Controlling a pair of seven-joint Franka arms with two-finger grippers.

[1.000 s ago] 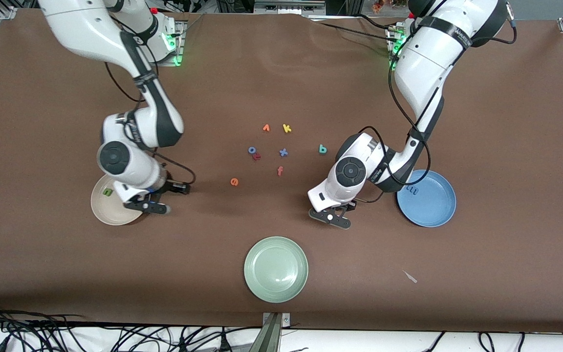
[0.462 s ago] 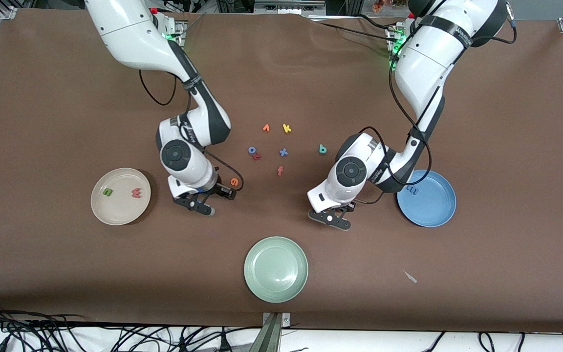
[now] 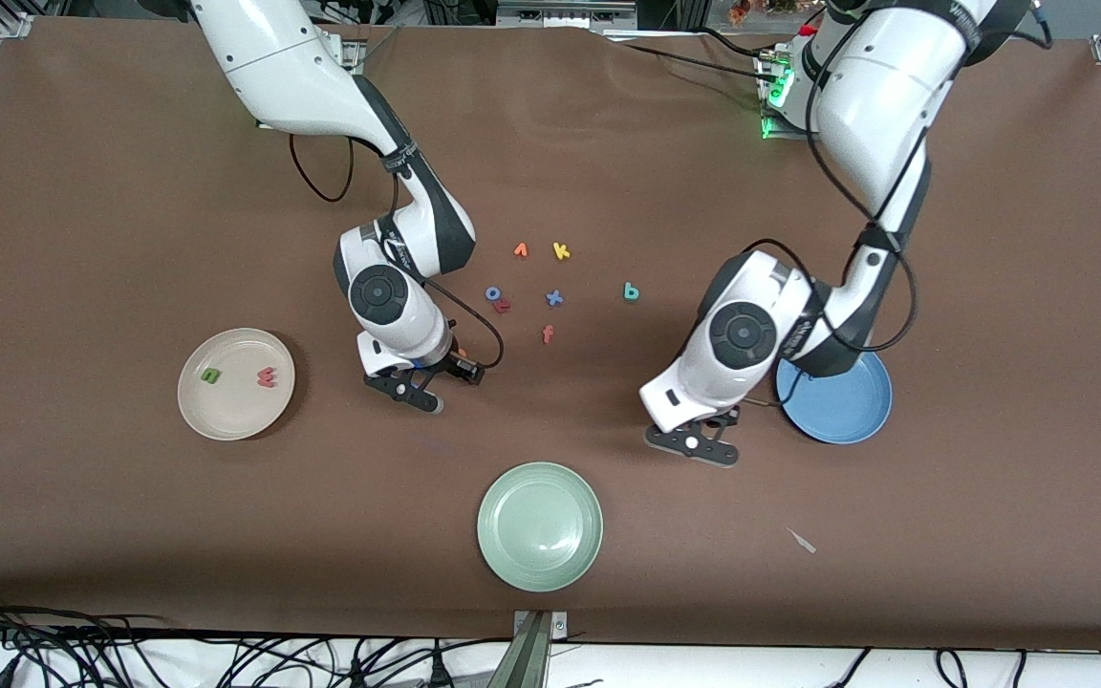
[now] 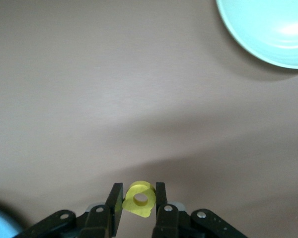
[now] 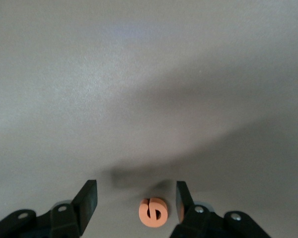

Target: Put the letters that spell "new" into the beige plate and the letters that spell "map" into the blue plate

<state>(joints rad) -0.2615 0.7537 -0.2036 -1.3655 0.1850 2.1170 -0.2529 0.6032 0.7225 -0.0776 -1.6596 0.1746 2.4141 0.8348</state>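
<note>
In the right wrist view the orange e (image 5: 153,212) lies flat on the table between the fingers of my right gripper (image 5: 136,186), closer to one finger and touching neither. That open gripper (image 3: 415,390) hangs low at mid-table. My left gripper (image 4: 138,187) is shut on the yellow a (image 4: 139,199), and it (image 3: 694,446) is over bare table beside the blue plate (image 3: 847,406). The beige plate (image 3: 226,416) holds the green n (image 3: 210,376) and the red w (image 3: 267,377). The teal p (image 3: 632,291) lies on the table. The left arm hides the m.
A pale green plate (image 3: 540,526) sits near the front edge. Loose letters lie mid-table: orange v (image 3: 521,250), yellow k (image 3: 561,251), blue o (image 3: 493,293), blue x (image 3: 554,298), red f (image 3: 548,334). A pale scrap (image 3: 803,542) lies toward the left arm's end.
The right arm left the w in the beige plate and swung to mid-table over the e. The left gripper closed on the a and shifted toward the blue plate.
</note>
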